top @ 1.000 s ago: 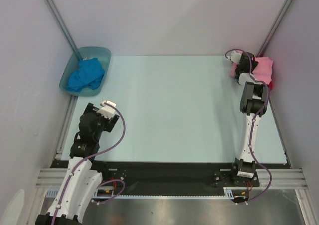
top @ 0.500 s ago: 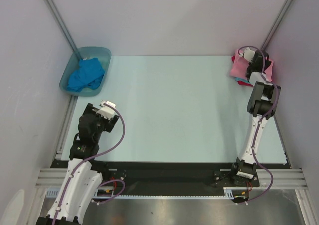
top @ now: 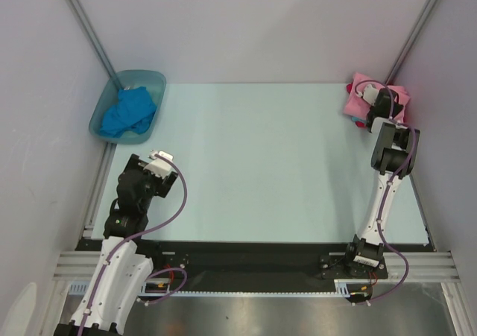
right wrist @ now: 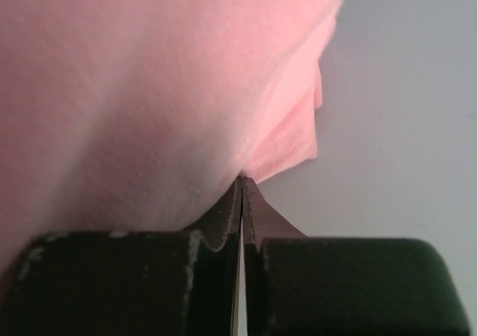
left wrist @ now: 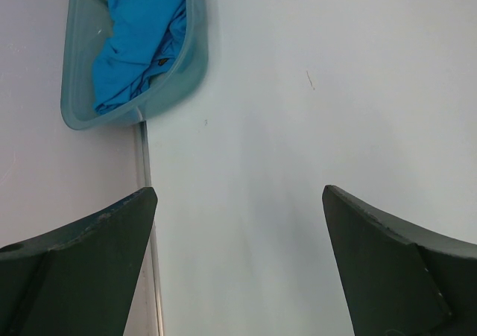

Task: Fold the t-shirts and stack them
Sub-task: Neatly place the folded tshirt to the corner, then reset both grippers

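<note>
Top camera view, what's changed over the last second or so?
The right arm swung rightward toward the far right corner, dragging the pink shirt with it, and the shirt bunched up there. Its jaws stay shut on that shirt. The left arm, jaws wide open, held its place, and so did the tub with the blue shirt in it.

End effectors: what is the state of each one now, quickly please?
Left end effector: open, holding nothing.
Right end effector: closed, pinching the pink shirt.
</note>
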Available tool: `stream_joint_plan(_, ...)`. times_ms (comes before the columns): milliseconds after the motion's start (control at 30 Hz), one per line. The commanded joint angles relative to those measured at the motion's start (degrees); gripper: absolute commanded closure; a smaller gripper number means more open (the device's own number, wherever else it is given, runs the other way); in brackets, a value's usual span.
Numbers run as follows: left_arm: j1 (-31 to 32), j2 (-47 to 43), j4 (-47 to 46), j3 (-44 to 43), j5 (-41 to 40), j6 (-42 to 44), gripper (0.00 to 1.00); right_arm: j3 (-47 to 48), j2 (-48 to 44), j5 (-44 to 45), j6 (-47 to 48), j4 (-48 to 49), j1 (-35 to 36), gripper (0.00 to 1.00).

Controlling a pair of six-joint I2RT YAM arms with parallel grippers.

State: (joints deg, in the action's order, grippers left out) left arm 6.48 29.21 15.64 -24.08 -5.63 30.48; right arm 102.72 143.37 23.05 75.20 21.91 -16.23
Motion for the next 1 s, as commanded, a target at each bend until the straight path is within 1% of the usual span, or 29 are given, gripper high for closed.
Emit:
stream_joint_plan(0,0.02,-0.38,-0.87,-0.62,0.45,-0.07,0.00,1.86,-6.15,0.94,-3.82,2.43,0.58,1.00)
stream_joint_plan(33,0.02,-0.56,-1.57,-0.53,-0.17,-0.24,0.00,2.05,-7.48,1.21,-4.88,3.30,0.58,0.98)
stream_joint_plan(67,0.02,-0.56,-2.10,-0.36,-1.74,-0.25,0.00,2.22,-9.06,1.38,-8.19,3.31,0.67,0.94)
stream_joint_plan(100,0.02,-0.82,-2.54,-0.36,-2.71,-0.25,0.00,2.05,-11.42,1.12,-10.23,2.53,0.93,0.84)
stream_joint_plan(167,0.02,-1.44,-4.38,0.17,-5.43,-0.59,0.00,1.44,-19.50,-0.71,-16.01,-2.72,1.37,0.76)
stream_joint_plan(200,0.02,-2.22,-6.22,0.43,-6.58,-0.68,0.00,1.17,-22.58,-2.03,-22.40,-9.97,2.33,0.70)
stream_joint_plan(233,-0.06,-2.49,-7.02,1.13,-7.63,-1.55,0.00,1.26,-28.87,-3.70,-26.29,-14.48,2.86,0.68)
stream_joint_plan(267,-0.06,-2.84,-7.63,1.31,-8.77,-1.82,0.00,1.52,-31.81,-8.76,-29.81,-19.40,3.65,0.67)
stream_joint_plan(300,-0.15,-2.93,-8.77,1.31,-10.09,-2.09,0.00,2.04,-34.53,-12.55,-37.68,-30.67,4.79,0.63)
stream_joint_plan(333,-0.15,-3.02,-9.04,1.22,-10.63,-2.70,0.00,2.92,-40.13,-21.99,-41.67,-35.57,5.24,0.59)
stream_joint_plan(367,-0.15,-2.85,-9.13,0.88,-10.81,-3.23,0.00,3.01,-42.54,-27.82,-44.93,-39.97,5.68,0.58)
stream_joint_plan(400,-0.24,-2.93,-9.05,0.61,-10.89,-3.58,0.00,2.49,-45.26,-32.58,-51.58,-46.19,5.94,0.55)
stream_joint_plan(433,-0.24,-3.02,-8.79,-0.09,-10.55,-4.72,0.00,1.53,-47.55,-41.15,-53.99,-48.43,6.99,0.54)
stream_joint_plan(467,-0.24,-3.11,-8.52,-0.44,-9.93,-5.08,0.00,-2.48,-52.27,-44.55,-56.02,-50.19,7.87,0.53)
stream_joint_plan(533,-0.24,-3.89,-6.95,-1.41,-7.39,-6.48,0.00,-8.55,-57.04,-47.99,-59.97,-52.05,12.42,0.50)
stream_joint_plan(567,-0.24,-4.42,-6.07,-1.85,-5.90,-6.92,0.00,-15.02,-62.02,-48.79,-60.25,-52.32,14.10,0.50)
stream_joint_plan(633,-0.24,-5.91,-4.05,-2.20,-2.47,-7.27,0.00,-23.31,-66.97,-49.68,-61.04,-50.84,16.05,0.49)
stream_joint_plan(667,-0.24,-6.96,-3.25,-2.38,-1.24,-7.28,0.01,-30.75,-69.26,-49.77,-60.44,-50.22,19.71,0.48)
stream_joint_plan(700,-0.15,-7.24,-2.03,-2.38,-0.01,-7.45,0.01,-33.87,-73.28,-47.33,-59.91,-48.99,20.96,0.49)
stream_joint_plan(800,-0.15,-7.59,-2.54,-1.59,0.09,-7.98,0.00,-42.74,-78.22,-44.68,-59.82,-47.93,24.49,0.48)
stream_joint_plan(900,-0.15,-6.63,-2.72,-1.15,0.00,-8.86,0.00,-45.32,-79.65,-43.71,-58.32,-48.10,24.23,0.47)
stream_joint_plan(967,-0.15,-6.19,-2.81,-1.15,1.57,-8.69,0.00,-45.15,-79.83,-43.00,-57.97,-48.19,23.70,0.47)
